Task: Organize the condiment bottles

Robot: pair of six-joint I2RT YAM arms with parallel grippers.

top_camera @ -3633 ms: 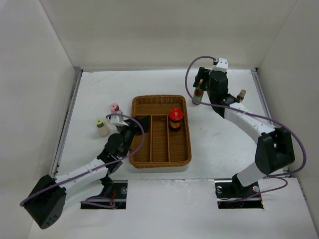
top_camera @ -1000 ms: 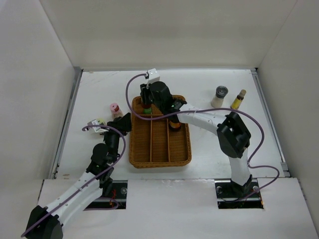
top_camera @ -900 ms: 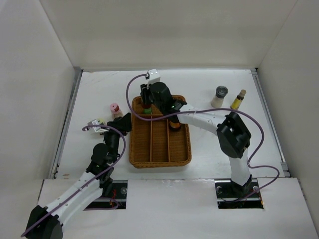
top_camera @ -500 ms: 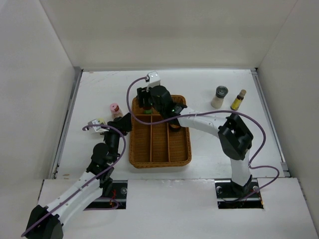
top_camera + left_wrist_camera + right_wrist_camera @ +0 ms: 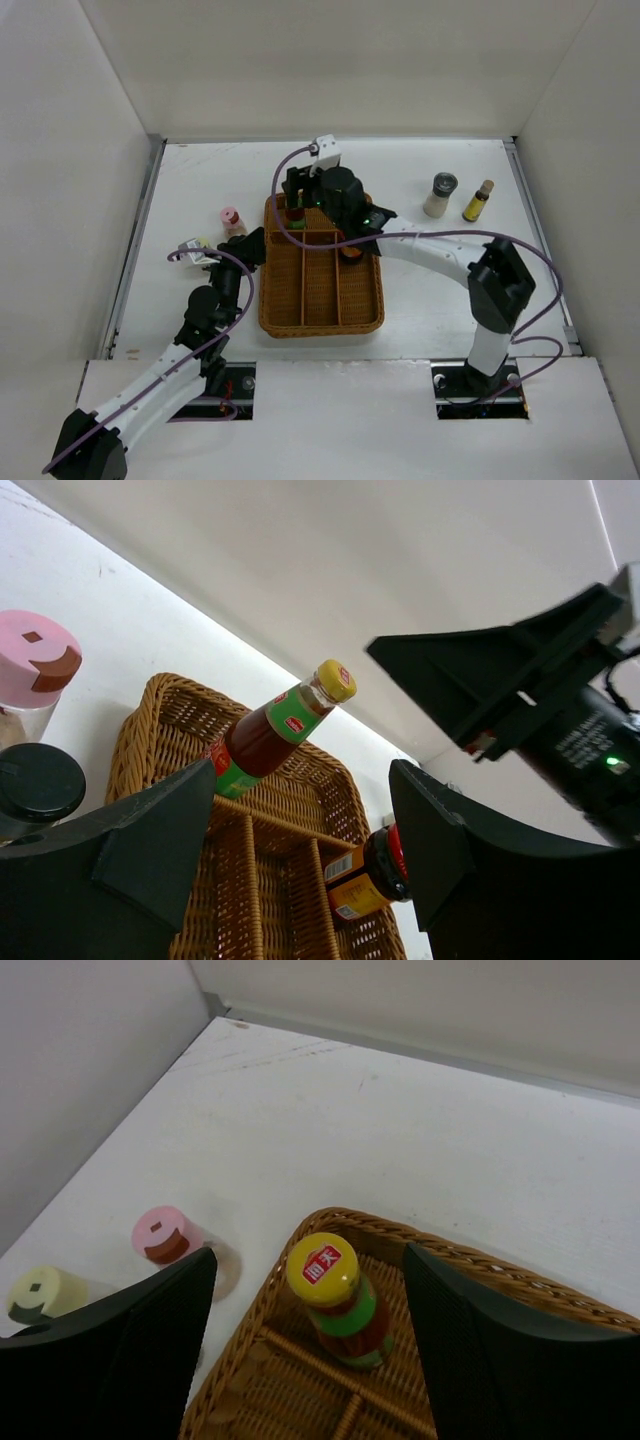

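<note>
Release is the news: the right jaws, pinched on the sauce bottle (image 5: 338, 1305) a second ago, now stand spread, with the bottle free between and below them and touching neither finger. It stands in the far-left corner cell of the tray (image 5: 320, 330) and looks upright in the right wrist view. The red-cap jar (image 5: 365, 872) sits in another cell, back along the arm from the right jaws. So two bottles look stowed and five wait on the bench. The pink jar (image 5: 165, 1235) and pale-yellow jar (image 5: 45, 1292) are just outside the tray, close to the left jaws, which hang half spread as before and hold nothing visible. The grey jar (image 5: 440, 193) and small yellow bottle (image 5: 478, 200) stand well off to the right of the right jaws.
</note>
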